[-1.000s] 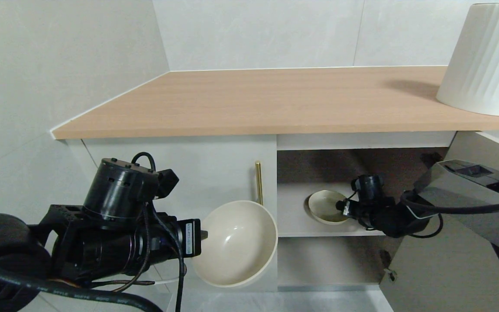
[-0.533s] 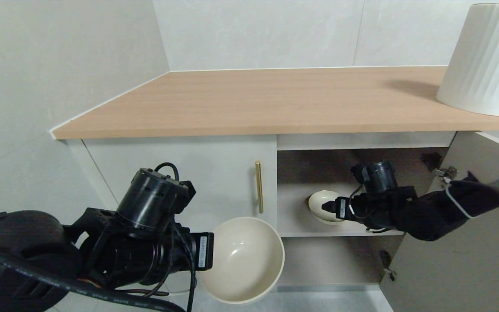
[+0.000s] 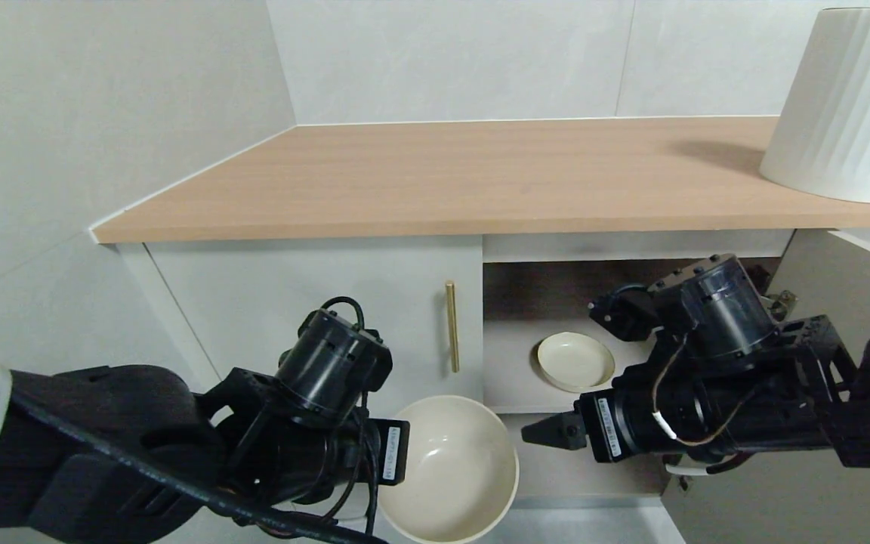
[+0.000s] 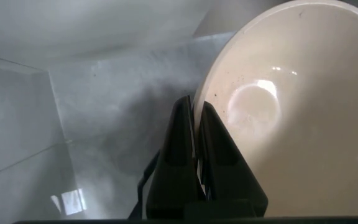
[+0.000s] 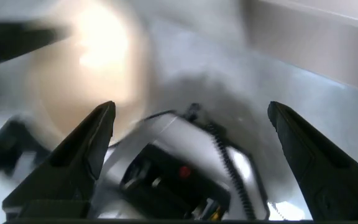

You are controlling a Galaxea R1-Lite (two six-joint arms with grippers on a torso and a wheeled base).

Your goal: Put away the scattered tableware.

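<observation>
Pulls spread right end effector (image 3: 544, 436) off cabinet shelf (image 3: 510, 374), small plate (image 3: 576, 361) stowed; lowers left end effector (image 4: 194, 109), pinching bowl (image 3: 450, 472), probably next.

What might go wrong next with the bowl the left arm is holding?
The left end effector pinches the bowl only at its rim, so it may tilt or slip. The open right end effector sits between bowl and cabinet opening; they might collide. On the shelf, the bowl could knock the small plate.
</observation>
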